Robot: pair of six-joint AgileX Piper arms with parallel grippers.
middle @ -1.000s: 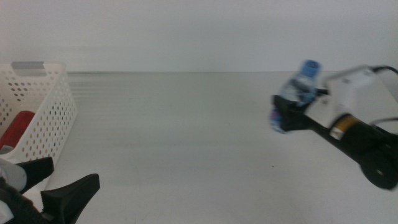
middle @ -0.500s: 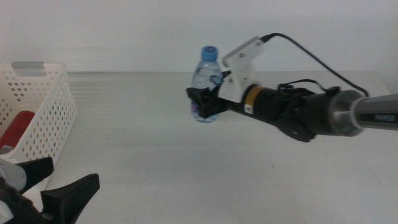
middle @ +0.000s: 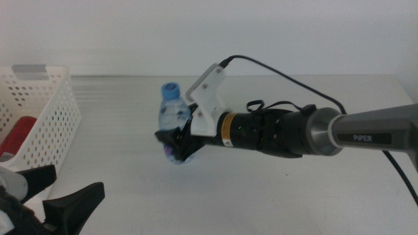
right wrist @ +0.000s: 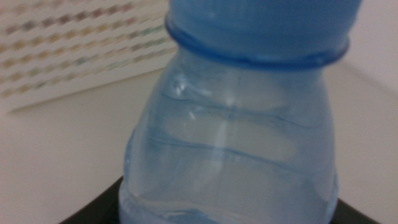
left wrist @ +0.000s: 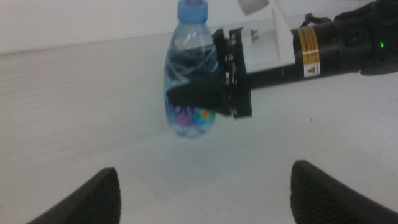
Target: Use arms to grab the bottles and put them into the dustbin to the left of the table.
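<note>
Left gripper [middle: 55,196] waits raised at the near left corner of the bench [middle: 261,202], jaws spread wide apart, nothing between them; the left wrist view shows the same two dark tips with a broad gap.

Right gripper [middle: 175,140] reaches in from the right side, out over the middle of the bench, jaws clamped on the lower body of the water bottle [middle: 172,117]. Bottle is small, clear, blue-capped, coloured label near its base. It is upright with a slight tilt and looks lifted clear of the surface, though the pictures do not settle that. Right wrist view is filled by the bottle's shoulder and cap, with the perforated wall of the dustbin pale behind.

Dustbin [middle: 65,108], a white perforated basket with a grey patch on its rim, sits at the left edge of the bench, well apart from the bottle. Inside it a red item [middle: 18,134] lies low against the wall, probably the red can; below it a sliver of something pale I cannot identify.

Progress, as judged: at least one item binned, the water bottle in transit and not yet over the dustbin. Carry and release remain.
</note>
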